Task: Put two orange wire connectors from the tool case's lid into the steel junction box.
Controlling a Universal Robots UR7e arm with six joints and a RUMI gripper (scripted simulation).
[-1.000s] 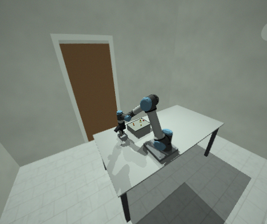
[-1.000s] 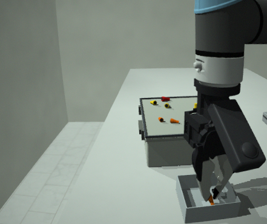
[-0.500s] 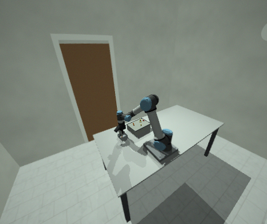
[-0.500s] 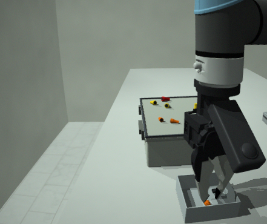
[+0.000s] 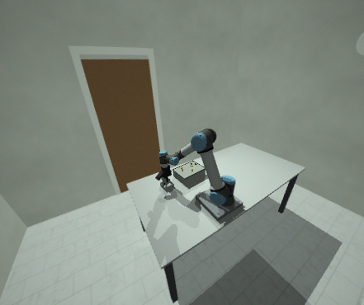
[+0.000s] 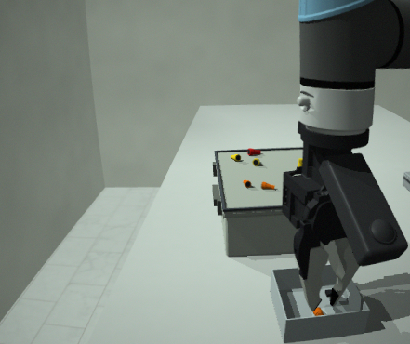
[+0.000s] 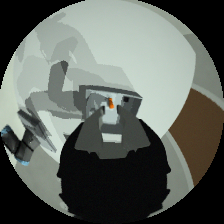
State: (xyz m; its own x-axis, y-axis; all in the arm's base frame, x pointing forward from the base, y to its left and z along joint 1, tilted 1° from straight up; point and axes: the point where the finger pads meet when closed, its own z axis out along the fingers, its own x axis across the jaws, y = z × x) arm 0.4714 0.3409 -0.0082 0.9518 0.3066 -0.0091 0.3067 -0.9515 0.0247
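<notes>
The steel junction box (image 6: 322, 307) sits on the table in front of the tool case (image 6: 259, 205). My gripper (image 6: 330, 301) reaches down into the box with its fingers slightly apart. One orange wire connector (image 6: 318, 311) lies on the box floor at the left fingertip, loose from the fingers. It also shows in the wrist view (image 7: 110, 103) inside the box (image 7: 107, 100). Two more orange connectors (image 6: 247, 183) (image 6: 267, 186) lie on the case's lid. In the top view the gripper (image 5: 166, 184) hangs over the table's left corner, beside the case (image 5: 190, 171).
Yellow connectors (image 6: 236, 158) (image 6: 257, 162) and a red one (image 6: 254, 152) also lie on the lid. The arm's base plate (image 5: 219, 206) stands near the table's front edge. A brown door (image 5: 120, 119) is behind the table's left end.
</notes>
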